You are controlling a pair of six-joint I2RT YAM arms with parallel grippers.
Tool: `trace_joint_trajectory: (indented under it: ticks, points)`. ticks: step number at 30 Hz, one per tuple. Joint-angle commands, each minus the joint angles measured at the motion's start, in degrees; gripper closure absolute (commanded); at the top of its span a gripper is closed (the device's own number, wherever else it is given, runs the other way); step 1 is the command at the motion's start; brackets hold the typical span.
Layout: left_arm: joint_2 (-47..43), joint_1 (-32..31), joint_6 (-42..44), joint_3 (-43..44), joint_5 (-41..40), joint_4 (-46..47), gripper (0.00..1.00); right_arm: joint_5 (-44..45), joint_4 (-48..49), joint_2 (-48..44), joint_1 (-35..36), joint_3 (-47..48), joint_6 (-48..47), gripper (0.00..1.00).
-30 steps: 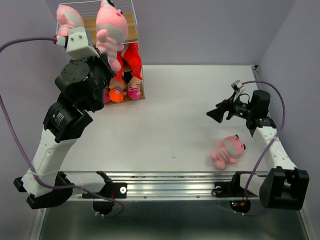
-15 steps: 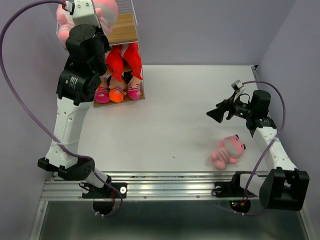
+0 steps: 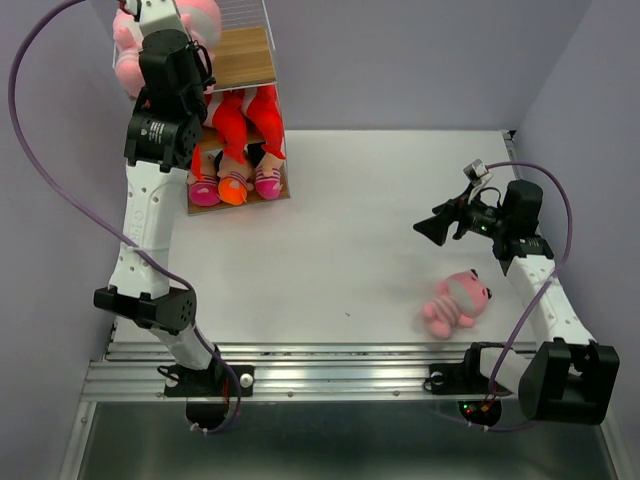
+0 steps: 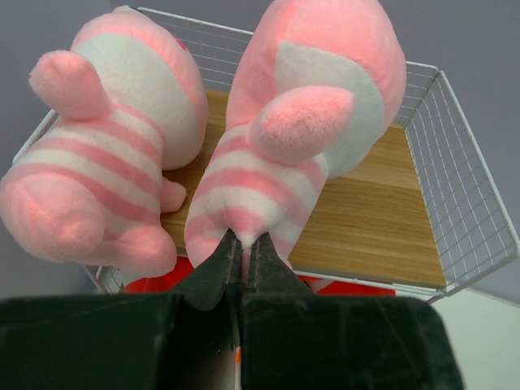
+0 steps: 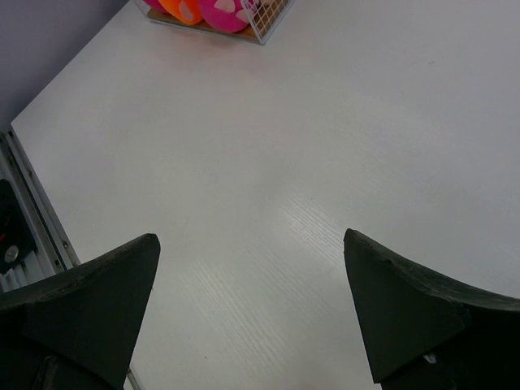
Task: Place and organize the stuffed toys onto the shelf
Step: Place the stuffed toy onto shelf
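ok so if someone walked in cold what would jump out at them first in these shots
First, the left gripper, raised high at the far-left shelf and shut on a pink striped toy at the top tier, beside a matching one. Next, the lone pink toy lying on the white table at the near right, with the right gripper hanging open and holding nothing.

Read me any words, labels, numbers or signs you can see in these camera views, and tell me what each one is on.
No text here can be read.
A white marking on the black segment of the left arm: too small to read.
The pink striped toys, the shelf and the table: no writing in view.
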Motion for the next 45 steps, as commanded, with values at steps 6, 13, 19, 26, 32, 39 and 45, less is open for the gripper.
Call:
trace_joint_trajectory:
  ticks: [6,13,19,26,32,39,45]
  points:
    - [0.6,2.4,-3.9,4.0,0.8,3.7,1.0,0.8,1.2,-1.5,-0.1,-0.5,-0.7,0.0]
    - [1.6,3.4,-5.5,4.1,1.1,2.9,1.0,1.3,1.2,-1.4,-0.1,-0.7,-1.0,0.0]
    - [2.2,3.9,-6.2,3.8,0.9,2.2,1.0,1.6,1.2,-1.4,-0.1,-0.7,-1.2,0.0]
    - [2.8,4.4,-6.8,3.4,0.8,2.2,1.0,1.9,1.2,-1.2,-0.1,-0.8,-1.4,0.0]
    - [2.7,4.8,-7.3,2.0,0.9,2.2,0.99,2.2,0.9,-0.9,-0.1,-0.6,-1.7,0.0]
    - [1.5,5.2,-7.4,0.0,1.2,2.7,0.91,2.4,0.9,-0.8,-0.1,-0.6,-1.9,0.0]
    - [1.1,5.3,-7.6,-0.3,1.3,2.6,0.84,2.7,0.9,-0.8,-0.1,-0.6,-2.0,0.0]
